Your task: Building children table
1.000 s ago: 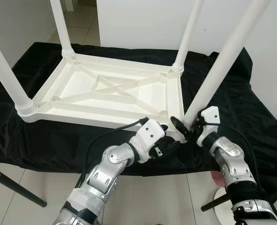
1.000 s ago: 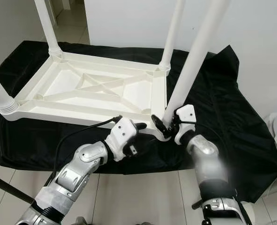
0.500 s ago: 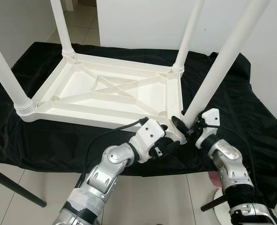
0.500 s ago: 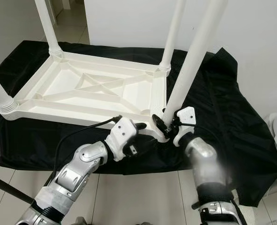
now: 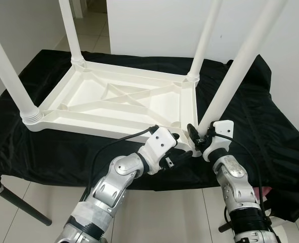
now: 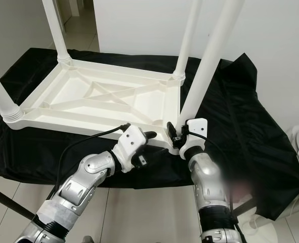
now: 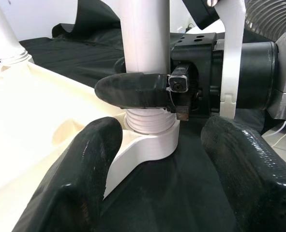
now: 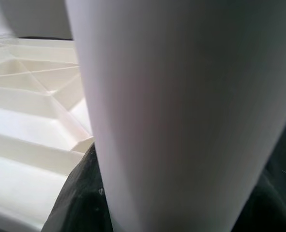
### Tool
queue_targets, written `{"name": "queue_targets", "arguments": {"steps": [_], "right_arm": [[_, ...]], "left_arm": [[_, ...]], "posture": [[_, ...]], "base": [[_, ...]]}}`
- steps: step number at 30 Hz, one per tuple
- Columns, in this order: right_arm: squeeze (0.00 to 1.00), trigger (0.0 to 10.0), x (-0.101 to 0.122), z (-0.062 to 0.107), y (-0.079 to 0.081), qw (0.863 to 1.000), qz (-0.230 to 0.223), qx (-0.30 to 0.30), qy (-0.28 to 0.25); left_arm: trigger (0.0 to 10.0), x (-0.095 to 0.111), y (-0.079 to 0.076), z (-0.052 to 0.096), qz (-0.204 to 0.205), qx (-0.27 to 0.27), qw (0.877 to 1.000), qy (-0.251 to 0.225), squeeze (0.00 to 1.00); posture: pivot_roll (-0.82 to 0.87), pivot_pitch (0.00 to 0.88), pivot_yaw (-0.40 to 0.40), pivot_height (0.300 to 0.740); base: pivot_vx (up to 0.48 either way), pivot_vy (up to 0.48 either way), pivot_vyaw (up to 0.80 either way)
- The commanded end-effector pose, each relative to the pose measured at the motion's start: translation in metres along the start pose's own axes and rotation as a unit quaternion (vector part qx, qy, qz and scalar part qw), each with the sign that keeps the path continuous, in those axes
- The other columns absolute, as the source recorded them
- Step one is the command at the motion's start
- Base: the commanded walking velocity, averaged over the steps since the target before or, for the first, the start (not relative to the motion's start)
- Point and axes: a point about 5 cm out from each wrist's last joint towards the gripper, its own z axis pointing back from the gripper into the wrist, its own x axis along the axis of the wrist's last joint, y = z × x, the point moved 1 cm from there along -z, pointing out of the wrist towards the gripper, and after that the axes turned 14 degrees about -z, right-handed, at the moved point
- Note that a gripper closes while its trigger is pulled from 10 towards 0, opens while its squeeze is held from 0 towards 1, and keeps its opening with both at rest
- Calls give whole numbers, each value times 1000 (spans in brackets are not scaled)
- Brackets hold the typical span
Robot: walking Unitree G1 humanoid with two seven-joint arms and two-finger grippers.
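Item: white plastic children's table [image 5: 124,98], smooth and matte, lay upside down on a table draped in a black cloth [image 5: 250,121]. The underside was a shallow rectangular tray shape with raised rim and moulded ribs crossing in an X at the middle. Four round tapered legs stood up from ribbed corner sockets: far left leg [image 5: 71,30], far right leg [image 5: 205,38], near left leg [image 5: 7,71] and near right leg [image 5: 238,63], the last leaning slightly toward the robot's right.

Right gripper [image 5: 197,137]: at the base of the near right leg, just above its ribbed collar [image 7: 147,121]. In the left wrist view one black finger [image 7: 133,90] lay across the front of the leg, pressed against it; the jaws were closed around the leg.

Left gripper [image 7: 157,159]: at the near right corner of the children's table, just beside the socket, its jaws spread wide, holding nothing. Its two rounded black fingertips [image 7: 84,164] sat either side of the corner socket, the nearer one close to the rim; contact could not be told.

Floor: pale tiles [image 5: 154,217] beneath the table edge.
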Motion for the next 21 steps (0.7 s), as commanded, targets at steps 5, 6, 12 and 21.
{"name": "queue_targets", "arguments": {"steps": [5, 6, 12, 21], "right_arm": [[0, 10000, -14, 10, -1, 981, -64, -185, -21], [0, 10000, -14, 10, -1, 981, -64, -185, -21], [0, 10000, -8, 7, 2, 975, -62, -210, -36], [1000, 10000, 1, 4, 2, 977, -57, -200, -55]], "left_arm": [[10000, -3, 1, -3, 4, -13, 1000, 4, 0], [10000, -3, 1, -3, 4, -13, 1000, 4, 0], [10000, -3, 0, -4, 6, -11, 1000, 2, 0], [10000, -3, 6, -4, 3, -5, 1000, 2, 0]], "posture": [[-35, 0, -17, 740], [-35, 0, -17, 740], [-35, 0, -16, 740], [-28, 0, -10, 740]], "base": [[0, 0, 0], [0, 0, 0], [0, 0, 0], [0, 0, 0]]}}
